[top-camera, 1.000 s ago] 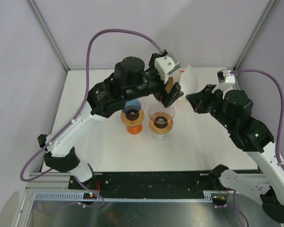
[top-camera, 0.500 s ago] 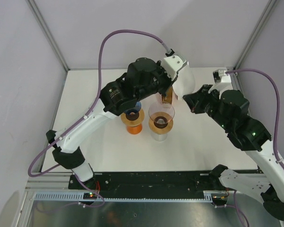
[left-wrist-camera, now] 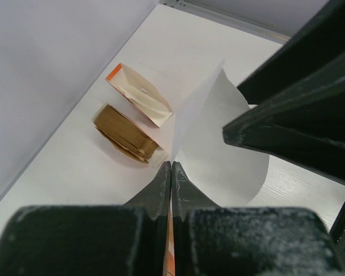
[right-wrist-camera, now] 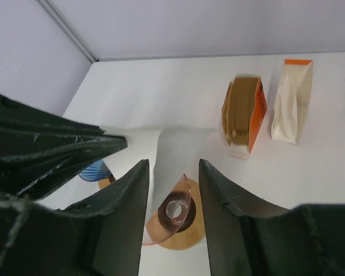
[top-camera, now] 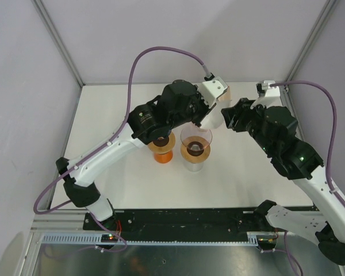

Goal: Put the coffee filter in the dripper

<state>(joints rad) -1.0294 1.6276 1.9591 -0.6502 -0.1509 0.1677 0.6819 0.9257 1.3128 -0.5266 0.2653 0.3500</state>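
Two arms meet over the far middle of the table (top-camera: 132, 184) in the top view; the left gripper (top-camera: 206, 115) and right gripper (top-camera: 230, 117) face each other just past the dripper (top-camera: 195, 145); the white filter (top-camera: 215, 119) shows between them, up in the air by the dripper's far rim and not inside it; an orange stand (top-camera: 161, 150) sits just left of the dripper, partly under the left arm; the jaws are hard to read from this height. From the left wrist, the left jaws are pressed together with no gap, pinching the filter's lower corner; the sheet fans up and away from the tips; the dark right fingers (left-wrist-camera: 287, 126) loom at the right, across the filter's right edge, and I cannot tell whether they touch it; beyond, on the table near the wall, a box (left-wrist-camera: 126, 135) of brown filters lies just beside a white packet (left-wrist-camera: 141, 95) with an orange end. From the right wrist, the right jaws stand well apart and hold nothing; the filter hangs beyond the gap between them, its lower end above the dripper's glass cone; the left gripper reaches in from the left to the filter's edge; a blue ribbed piece (right-wrist-camera: 95, 171) peeks out below it; box and packet lie side by side at the far right.
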